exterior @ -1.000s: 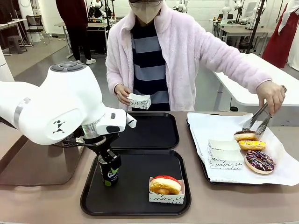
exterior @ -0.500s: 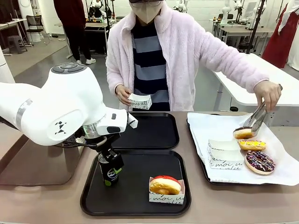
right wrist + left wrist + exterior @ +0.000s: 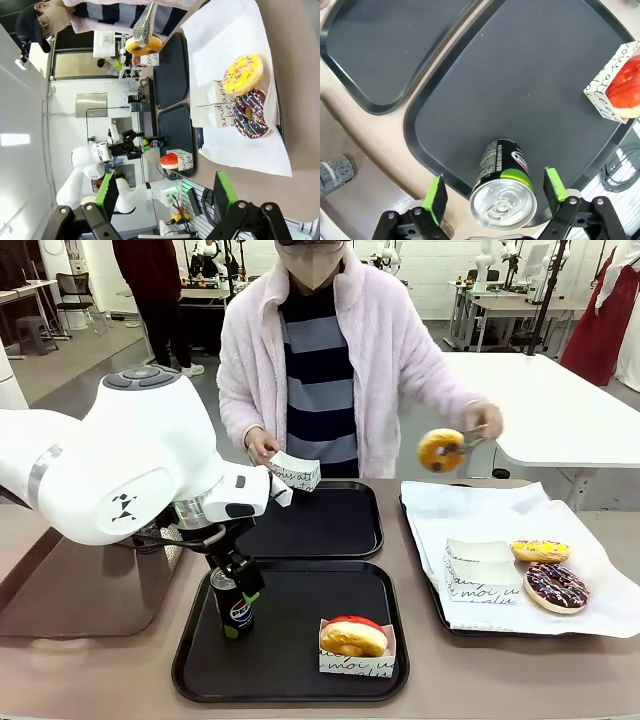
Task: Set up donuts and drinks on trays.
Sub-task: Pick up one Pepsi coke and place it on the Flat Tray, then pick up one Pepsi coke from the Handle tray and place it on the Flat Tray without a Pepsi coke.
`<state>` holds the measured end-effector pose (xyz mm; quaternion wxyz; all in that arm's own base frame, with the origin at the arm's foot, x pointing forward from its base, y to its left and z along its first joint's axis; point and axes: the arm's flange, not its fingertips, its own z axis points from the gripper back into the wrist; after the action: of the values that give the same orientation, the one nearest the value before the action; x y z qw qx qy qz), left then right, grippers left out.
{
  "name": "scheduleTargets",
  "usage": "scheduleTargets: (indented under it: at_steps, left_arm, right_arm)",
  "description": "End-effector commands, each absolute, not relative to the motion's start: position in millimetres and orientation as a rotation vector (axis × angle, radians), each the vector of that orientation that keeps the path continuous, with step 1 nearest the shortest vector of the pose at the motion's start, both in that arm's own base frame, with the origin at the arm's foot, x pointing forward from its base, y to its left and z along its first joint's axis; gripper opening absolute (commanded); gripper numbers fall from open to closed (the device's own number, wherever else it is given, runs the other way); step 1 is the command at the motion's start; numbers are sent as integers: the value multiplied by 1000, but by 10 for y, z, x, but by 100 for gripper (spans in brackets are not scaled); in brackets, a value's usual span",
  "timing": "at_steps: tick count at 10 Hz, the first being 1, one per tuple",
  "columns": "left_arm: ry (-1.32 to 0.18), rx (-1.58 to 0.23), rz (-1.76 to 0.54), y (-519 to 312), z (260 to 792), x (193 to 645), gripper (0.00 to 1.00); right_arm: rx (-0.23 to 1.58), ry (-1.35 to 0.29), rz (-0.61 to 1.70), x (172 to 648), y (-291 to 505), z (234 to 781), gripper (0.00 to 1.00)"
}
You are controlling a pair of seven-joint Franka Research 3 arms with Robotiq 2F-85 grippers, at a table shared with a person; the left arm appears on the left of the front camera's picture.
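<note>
Straddling gripper, left: the left gripper [image 3: 495, 191] is spread wide, its green pads [image 3: 436, 197] kept clear of the can on both sides; nothing is gripped.
Soda can: the black soda can [image 3: 504, 160] stands upright between this gripper's fingers, with a gap left at each pad.
Near tray: the can rests on the near black tray [image 3: 290, 632], at the edge nearest the left gripper.
Sleeved donut: a red-glazed donut [image 3: 352, 637] in its printed paper sleeve sits on the same tray, well apart from the left gripper, toward the opposite corner.
Far tray: the far black tray [image 3: 325, 525] lies just beyond the left gripper, edge to edge with the near one.
Right gripper: the right gripper [image 3: 165, 192] is spread wide with nothing between its fingers; the paper-lined tray [image 3: 220, 35] lies ahead of it.
Tongs hand: a golden ring donut [image 3: 441, 450] is held in tongs by the person's hand [image 3: 484, 420], in the air, well away from both grippers.
Other hand: a printed paper sleeve [image 3: 297, 473] is held by the person's other hand [image 3: 262, 447] at the far tray's far edge.
</note>
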<state>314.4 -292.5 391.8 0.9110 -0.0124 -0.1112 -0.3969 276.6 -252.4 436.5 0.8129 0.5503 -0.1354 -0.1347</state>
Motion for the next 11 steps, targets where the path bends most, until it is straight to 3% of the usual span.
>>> scheduleTargets:
  at_steps: [1,3,7,11]
  left_arm:
    - [-279,69,-766,-2943,4148,3097,100]
    - [-304,160,-626,-2865,4490,3043,100]
    - [-232,31,-492,-2334,5024,2890,100]
    - [-219,-16,-456,-1857,5119,2929,100]
  right_arm:
    - [1193,-305,-282,2771,-2534,4362,100]
    - [1193,-305,-282,2771,-2534,4362,100]
    - [1193,-305,-282,2771,-2534,4362,100]
    - [1193,-305,-282,2771,-2534,4362,100]
